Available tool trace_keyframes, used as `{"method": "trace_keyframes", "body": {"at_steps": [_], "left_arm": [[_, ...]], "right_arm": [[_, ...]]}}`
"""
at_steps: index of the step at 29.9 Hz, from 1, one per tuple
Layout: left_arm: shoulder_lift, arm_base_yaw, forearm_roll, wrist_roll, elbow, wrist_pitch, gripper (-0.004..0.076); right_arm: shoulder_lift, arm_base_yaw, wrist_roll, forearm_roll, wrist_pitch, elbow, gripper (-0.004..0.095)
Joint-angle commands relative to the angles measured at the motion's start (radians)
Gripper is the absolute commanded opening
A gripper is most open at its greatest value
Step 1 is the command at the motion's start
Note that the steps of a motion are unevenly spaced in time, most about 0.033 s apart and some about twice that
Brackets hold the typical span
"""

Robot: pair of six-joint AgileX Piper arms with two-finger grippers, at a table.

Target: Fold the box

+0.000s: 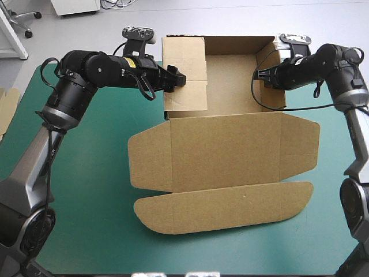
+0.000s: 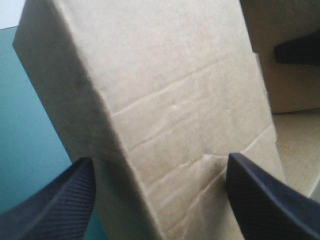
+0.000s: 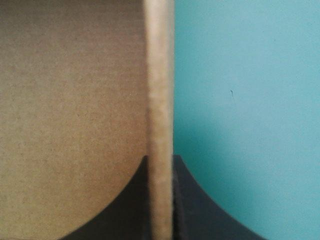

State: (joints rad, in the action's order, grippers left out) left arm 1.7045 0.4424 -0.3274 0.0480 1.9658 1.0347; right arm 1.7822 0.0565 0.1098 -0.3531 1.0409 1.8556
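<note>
Nearest, flat lid of the brown box (image 1: pixel 225 156) on the teal-green cover (image 1: pixel 86 219); beyond, open tray toward the far edge. At the tray's left wall, left gripper (image 1: pixel 176 78) spread wide, fingers (image 2: pixel 55 200) astride the folded-in flap. Opposite, right gripper (image 1: pixel 262 75) clamped on the right wall.

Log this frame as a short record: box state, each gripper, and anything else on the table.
box state: box is an open tray at the far side, lid flat toward the near edge
left arm: left gripper open, fingers either side of the left wall
right arm: right gripper shut on the right wall
surface: teal-green cover
other: spare board at the table's left edge
</note>
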Motion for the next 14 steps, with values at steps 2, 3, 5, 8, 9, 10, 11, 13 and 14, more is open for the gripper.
{"method": "trace_keyframes", "body": {"at_steps": [2, 3, 5, 8, 9, 10, 11, 13, 14], "left_arm": [[-0.041, 0.004, 0.050, -0.064, 0.031, -0.054, 0.0506], [-0.040, 0.004, 0.067, -0.067, 0.031, -0.054, 0.0494], [-0.036, 0.004, 0.082, -0.074, 0.031, -0.047, 0.0475], [-0.025, 0.004, 0.086, -0.084, 0.031, -0.045, 0.0475], [-0.023, 0.004, 0.086, -0.084, 0.031, -0.045, 0.0475], [-0.023, 0.004, 0.096, -0.085, 0.031, -0.045, 0.0475], [-0.023, 0.004, 0.110, -0.092, 0.031, -0.044, 0.0475], [-0.023, 0.004, 0.122, -0.092, 0.031, -0.036, 0.0473], [-0.021, 0.004, 0.134, -0.100, 0.031, -0.031, 0.0468]], "right_arm": [[-0.056, -0.002, -0.018, -0.063, -0.053, 0.028, -0.0032], [-0.056, -0.002, -0.020, -0.063, -0.053, 0.028, -0.0032], [-0.056, -0.002, -0.027, -0.064, -0.053, 0.028, -0.0031], [-0.056, 0.000, -0.037, -0.064, -0.051, 0.028, -0.0031], [-0.056, 0.000, -0.037, -0.064, -0.051, 0.028, -0.0031], [-0.056, 0.000, -0.037, -0.064, -0.051, 0.028, -0.0031], [-0.056, 0.000, -0.037, -0.064, -0.051, 0.028, -0.0031], [-0.056, 0.001, -0.037, -0.064, -0.049, 0.028, -0.0027], [-0.056, 0.001, -0.038, -0.064, -0.049, 0.028, -0.0020]]}}
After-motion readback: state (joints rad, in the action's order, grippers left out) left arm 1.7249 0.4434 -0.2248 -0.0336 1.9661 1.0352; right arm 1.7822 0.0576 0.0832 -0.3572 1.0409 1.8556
